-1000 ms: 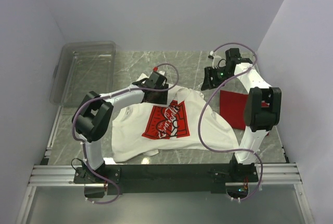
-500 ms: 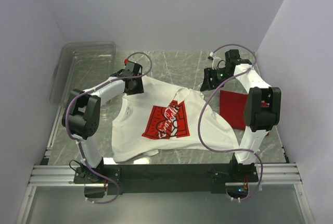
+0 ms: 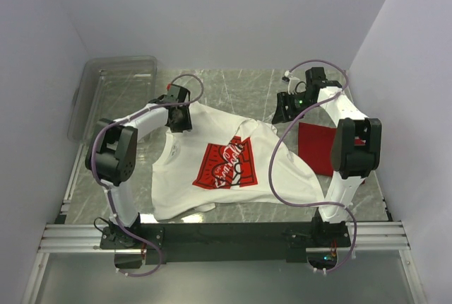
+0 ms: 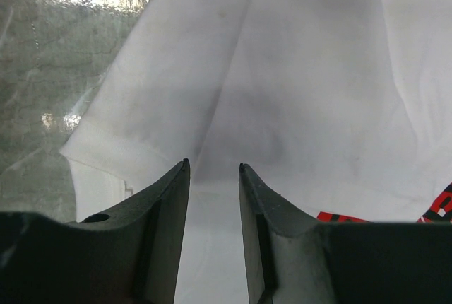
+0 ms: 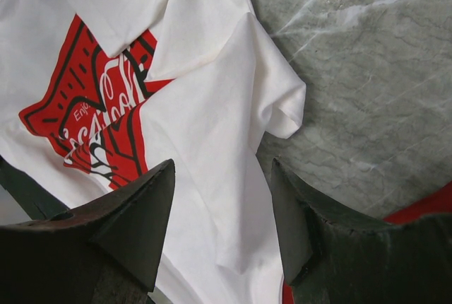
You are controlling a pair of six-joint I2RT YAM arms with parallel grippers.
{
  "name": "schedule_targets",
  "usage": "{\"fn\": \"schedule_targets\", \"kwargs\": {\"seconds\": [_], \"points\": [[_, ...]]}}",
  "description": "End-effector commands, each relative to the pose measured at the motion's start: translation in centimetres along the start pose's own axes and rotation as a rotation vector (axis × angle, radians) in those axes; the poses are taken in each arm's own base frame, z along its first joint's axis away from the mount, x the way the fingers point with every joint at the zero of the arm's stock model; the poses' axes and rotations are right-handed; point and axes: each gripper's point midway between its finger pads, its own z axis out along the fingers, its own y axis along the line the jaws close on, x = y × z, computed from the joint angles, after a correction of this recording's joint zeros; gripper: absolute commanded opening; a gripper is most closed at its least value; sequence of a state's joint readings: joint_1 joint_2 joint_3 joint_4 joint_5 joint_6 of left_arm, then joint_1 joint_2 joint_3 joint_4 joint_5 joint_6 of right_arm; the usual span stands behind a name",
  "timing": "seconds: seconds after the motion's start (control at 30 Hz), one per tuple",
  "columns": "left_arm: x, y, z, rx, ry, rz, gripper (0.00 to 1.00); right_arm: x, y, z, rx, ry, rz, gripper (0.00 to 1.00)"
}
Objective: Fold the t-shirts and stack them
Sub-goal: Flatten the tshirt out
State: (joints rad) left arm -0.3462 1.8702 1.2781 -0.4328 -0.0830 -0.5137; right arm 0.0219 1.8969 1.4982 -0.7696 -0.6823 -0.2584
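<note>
The white t-shirt (image 3: 282,177) with its red Coca-Cola print (image 3: 224,164) lies spread and rumpled on the marble table. My left gripper (image 3: 180,117) is low over its far left shoulder. In the left wrist view the gripper (image 4: 213,166) is open by a narrow gap, with a ridge of white cloth (image 4: 304,71) running up from between the tips. My right gripper (image 3: 286,109) hangs open above the shirt's right sleeve (image 5: 282,109) and holds nothing (image 5: 222,164). The folded red t-shirt (image 3: 314,147) lies flat at the right, and its edge (image 5: 424,208) shows in the right wrist view.
A clear plastic bin (image 3: 113,92) stands at the far left corner of the table. Purple cables loop over both arms, and the right one (image 3: 277,170) hangs across the white shirt. White walls close in on three sides.
My left gripper has swung left from near the shirt's red print to its far left shoulder, and its jaws have narrowed. The right arm has stayed still.
</note>
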Motion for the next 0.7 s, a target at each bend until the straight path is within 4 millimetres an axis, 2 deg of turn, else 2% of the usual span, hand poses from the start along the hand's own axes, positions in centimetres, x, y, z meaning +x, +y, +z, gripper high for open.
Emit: {"fn": "schedule_targets", "kwargs": {"seconds": [0.0,0.57,0.67], "points": [[0.4,-0.1,0.5,0.011,0.023,0.003,0.39,-1.0,0.6,-0.7,-0.004,-0.039,-0.031,0.63],[1.9,0.0,1.3,0.023,0.075,0.002,0.29,-0.8,0.3,-0.3,0.004,-0.027,-0.024,0.63],[2.0,-0.1,1.6,0.03,0.082,0.005,0.19,-0.7,0.2,-0.3,0.008,-0.022,-0.023,0.63]]}}
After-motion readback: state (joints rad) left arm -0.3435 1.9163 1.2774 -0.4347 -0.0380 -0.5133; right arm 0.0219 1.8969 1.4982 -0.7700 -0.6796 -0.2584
